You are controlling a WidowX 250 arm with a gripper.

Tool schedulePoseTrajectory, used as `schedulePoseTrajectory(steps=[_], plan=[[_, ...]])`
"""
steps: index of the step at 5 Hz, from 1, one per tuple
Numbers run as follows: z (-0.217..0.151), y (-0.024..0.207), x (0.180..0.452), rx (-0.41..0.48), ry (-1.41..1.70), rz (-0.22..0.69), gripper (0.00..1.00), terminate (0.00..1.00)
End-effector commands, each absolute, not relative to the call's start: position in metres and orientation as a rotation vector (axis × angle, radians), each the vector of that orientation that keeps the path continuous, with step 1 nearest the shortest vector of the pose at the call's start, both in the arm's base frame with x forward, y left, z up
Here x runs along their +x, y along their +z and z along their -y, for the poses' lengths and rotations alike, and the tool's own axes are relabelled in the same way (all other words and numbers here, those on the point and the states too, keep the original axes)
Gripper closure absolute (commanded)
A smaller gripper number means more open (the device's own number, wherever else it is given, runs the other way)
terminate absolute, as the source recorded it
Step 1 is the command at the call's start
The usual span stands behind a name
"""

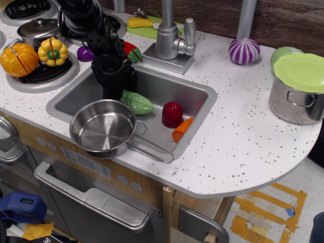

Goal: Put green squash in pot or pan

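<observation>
The green squash lies on the sink floor, just behind the pan's far rim. The shiny steel pan rests on the sink's front edge, empty, with its wire handle pointing right. My black gripper is lowered into the sink over the squash's left end, which it hides. Its jaws look open, one on each side of that end. Its fingertips are partly hidden behind the pan rim.
The sink also holds a red cup-like toy and an orange carrot. A faucet stands behind. A bell pepper, an orange toy and a small lidded pot are on the left, and a large pot with a green lid is on the right.
</observation>
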State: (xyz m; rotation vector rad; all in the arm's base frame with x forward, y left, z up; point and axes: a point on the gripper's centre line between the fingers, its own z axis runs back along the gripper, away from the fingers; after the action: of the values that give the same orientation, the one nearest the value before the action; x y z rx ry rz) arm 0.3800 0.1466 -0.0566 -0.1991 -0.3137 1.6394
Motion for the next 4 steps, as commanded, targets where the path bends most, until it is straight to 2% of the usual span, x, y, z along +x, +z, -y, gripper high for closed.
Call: schedulePoseTrajectory(steps=[1,2,3,4], plan=[[-0.151,-0.054,0.389,-0.273,1.634,0.352,0.0,0.0],[-0.151,-0.043,0.389,-0.213,1.62,0.376,1.0,0.0],[-0.155,-0.01,0.387,-0.126,1.619,0.359,0.0,0.0],[-0.16,0.012,0.387,-0.081,1.608,0.343,1.0,0.0]])
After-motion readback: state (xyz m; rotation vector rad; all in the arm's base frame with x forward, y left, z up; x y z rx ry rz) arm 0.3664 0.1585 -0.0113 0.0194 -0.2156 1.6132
